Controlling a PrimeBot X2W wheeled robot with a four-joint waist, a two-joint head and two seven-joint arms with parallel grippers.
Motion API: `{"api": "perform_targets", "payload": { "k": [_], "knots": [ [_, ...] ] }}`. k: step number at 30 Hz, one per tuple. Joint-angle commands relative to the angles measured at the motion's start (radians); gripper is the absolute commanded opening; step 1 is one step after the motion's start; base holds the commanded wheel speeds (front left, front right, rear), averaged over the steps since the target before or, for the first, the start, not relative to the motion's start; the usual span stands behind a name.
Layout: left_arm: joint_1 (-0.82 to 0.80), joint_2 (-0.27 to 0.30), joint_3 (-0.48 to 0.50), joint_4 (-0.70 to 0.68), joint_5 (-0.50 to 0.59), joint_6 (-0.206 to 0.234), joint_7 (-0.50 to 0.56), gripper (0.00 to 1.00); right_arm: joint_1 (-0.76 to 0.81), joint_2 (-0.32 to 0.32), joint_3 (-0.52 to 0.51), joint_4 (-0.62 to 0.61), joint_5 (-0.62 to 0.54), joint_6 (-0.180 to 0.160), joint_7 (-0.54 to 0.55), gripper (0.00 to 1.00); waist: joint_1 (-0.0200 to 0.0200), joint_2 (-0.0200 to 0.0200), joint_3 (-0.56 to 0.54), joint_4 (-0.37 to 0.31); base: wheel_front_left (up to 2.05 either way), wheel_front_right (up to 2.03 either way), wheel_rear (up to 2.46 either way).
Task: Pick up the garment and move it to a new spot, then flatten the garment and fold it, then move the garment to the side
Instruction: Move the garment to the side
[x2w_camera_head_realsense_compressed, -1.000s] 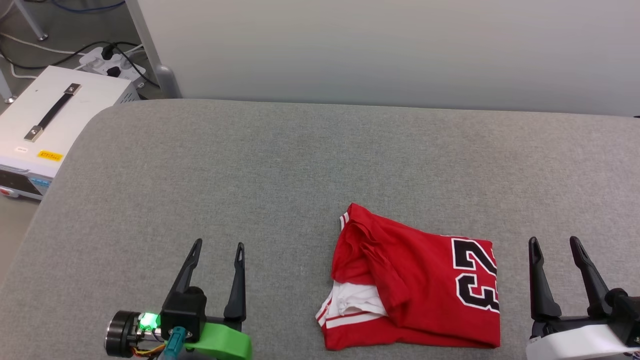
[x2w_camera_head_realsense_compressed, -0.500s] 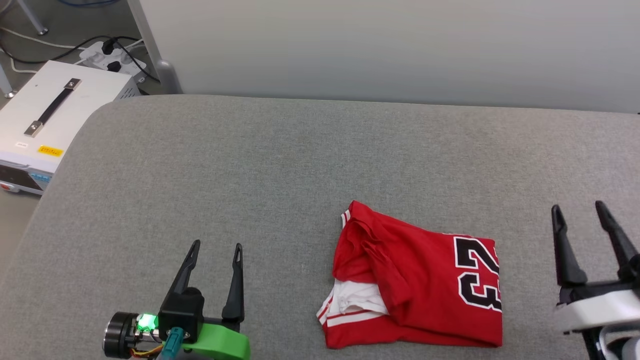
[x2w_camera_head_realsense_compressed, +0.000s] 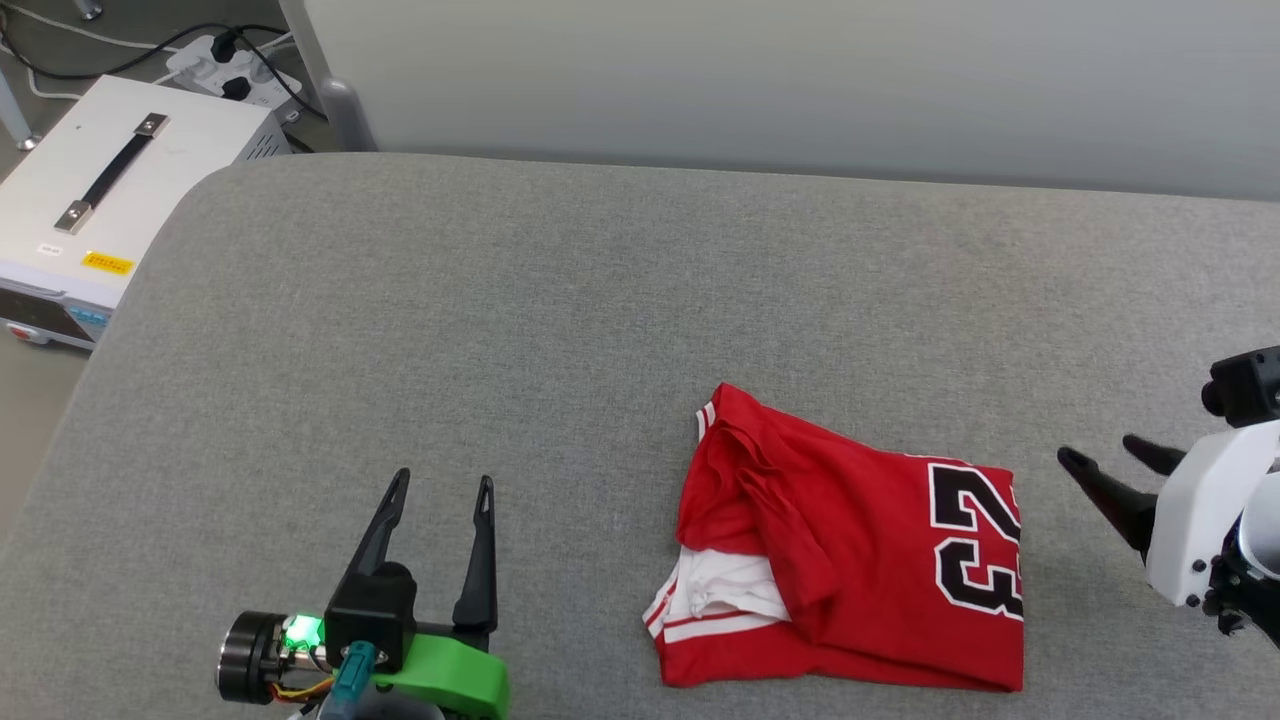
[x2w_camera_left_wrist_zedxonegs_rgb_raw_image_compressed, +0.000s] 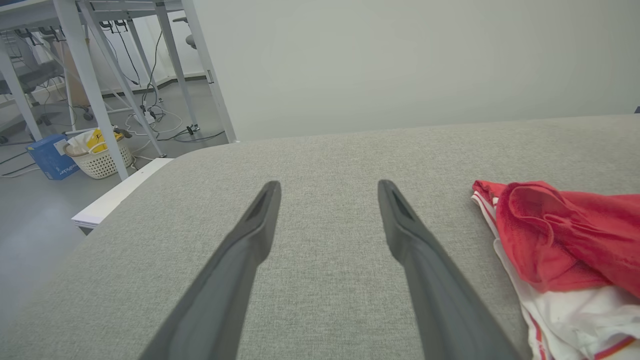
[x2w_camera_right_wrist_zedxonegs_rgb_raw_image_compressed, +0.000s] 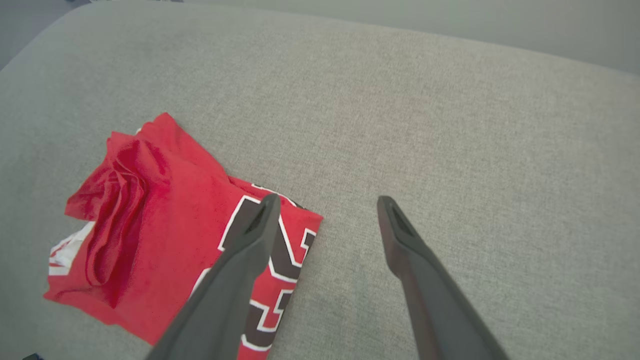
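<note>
The garment, a red jersey with a white sleeve and black "23", lies loosely folded on the grey surface at the lower middle-right. In the left wrist view the garment sits at the right; in the right wrist view the garment lies at the lower left. My left gripper stands open, left of the jersey, nothing between its fingers. My right gripper hovers open just right of the jersey, pointing left toward it. Its left finger is over the numbered edge.
The grey padded surface stretches wide behind the jersey, with a pale wall beyond. A white box with a black handle and a power strip sit off the left edge. Table legs and a white basket stand on the floor.
The right gripper has lowered and turned from pointing away to pointing left at the jersey. The head view has shifted slightly. The left gripper and the jersey lie as before.
</note>
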Motion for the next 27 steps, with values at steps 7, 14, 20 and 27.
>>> {"api": "perform_targets", "payload": {
  "k": [7, 14, 20, 27],
  "knots": [
    [-0.047, -0.009, -0.009, 0.007, 0.007, -0.012, -0.006, 1.00, -0.006, -0.014, 0.037, 0.104, 0.200, -0.001, 0.228, 1.00, 0.0000, 0.0000, 0.043, 0.033, 0.00, 0.00, 0.00],
    [-0.074, -0.011, -0.013, 0.009, 0.010, -0.018, -0.006, 1.00, -0.038, 0.046, 0.077, 0.209, 0.236, -0.001, 0.227, 1.00, 0.0000, 0.0000, 0.093, 0.065, 0.00, 0.00, 0.00],
    [-0.095, -0.014, -0.017, 0.014, 0.013, -0.021, -0.006, 1.00, -0.069, 0.098, 0.127, 0.302, 0.264, -0.001, 0.178, 1.00, 0.0000, 0.0000, 0.123, 0.081, 0.00, 0.00, 0.00],
    [-0.103, -0.016, -0.017, 0.022, 0.013, -0.019, -0.006, 1.00, -0.081, 0.093, 0.214, 0.330, 0.297, -0.001, 0.119, 0.00, 0.0000, 0.0000, 0.127, 0.086, 0.00, 0.00, 0.00]
  ]
}}
